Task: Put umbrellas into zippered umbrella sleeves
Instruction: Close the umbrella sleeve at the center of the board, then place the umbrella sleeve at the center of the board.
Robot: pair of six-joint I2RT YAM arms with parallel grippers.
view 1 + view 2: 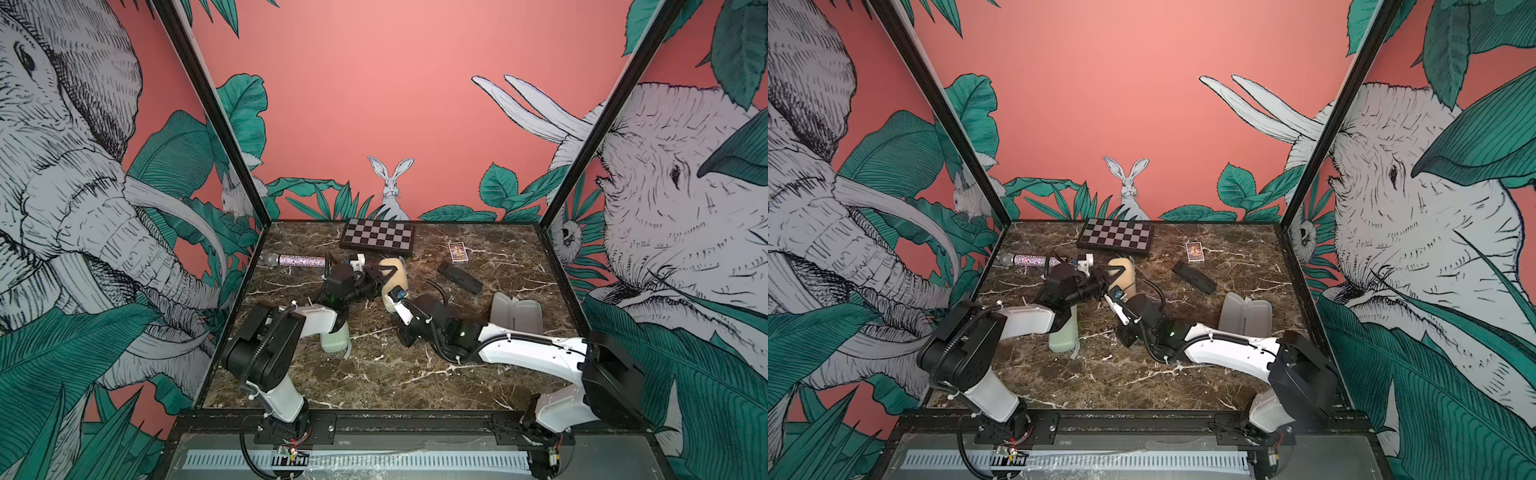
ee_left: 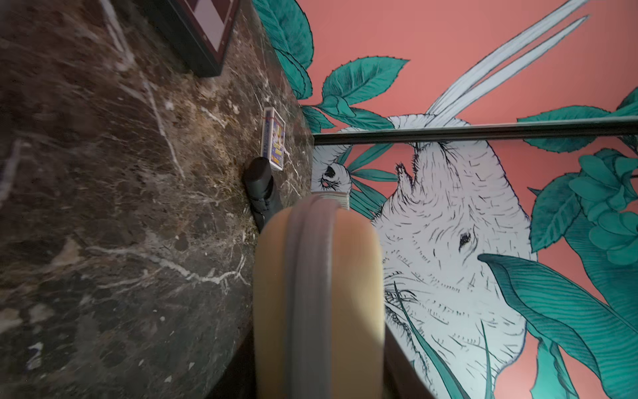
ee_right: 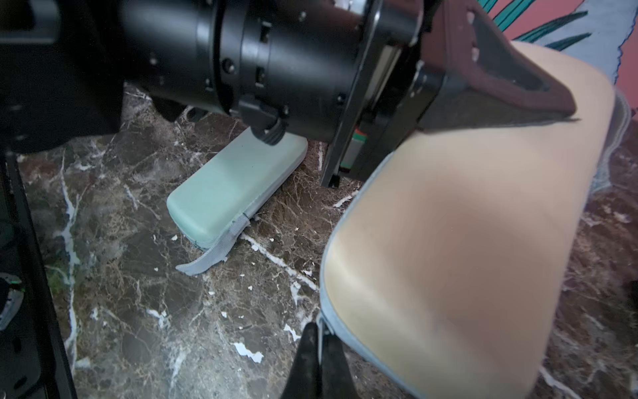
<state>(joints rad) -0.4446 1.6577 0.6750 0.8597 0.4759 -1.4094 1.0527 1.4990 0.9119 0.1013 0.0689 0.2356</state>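
The mint sleeve (image 3: 228,186) lies closed left of the cream sleeve (image 1: 397,282). The left gripper (image 1: 382,272) clamps the cream sleeve on edge, and the right gripper's (image 3: 320,340) closed tips pinch what looks like its zip pull (image 3: 322,328). A black umbrella (image 1: 459,278) lies to its right. A hard tug could wrench the sleeve free.

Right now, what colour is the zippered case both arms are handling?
Cream, edged in grey; the cream sleeve shows best in the right wrist view.

The cream sleeve (image 3: 466,224) and mint sleeve (image 3: 224,193) both have grey edging.
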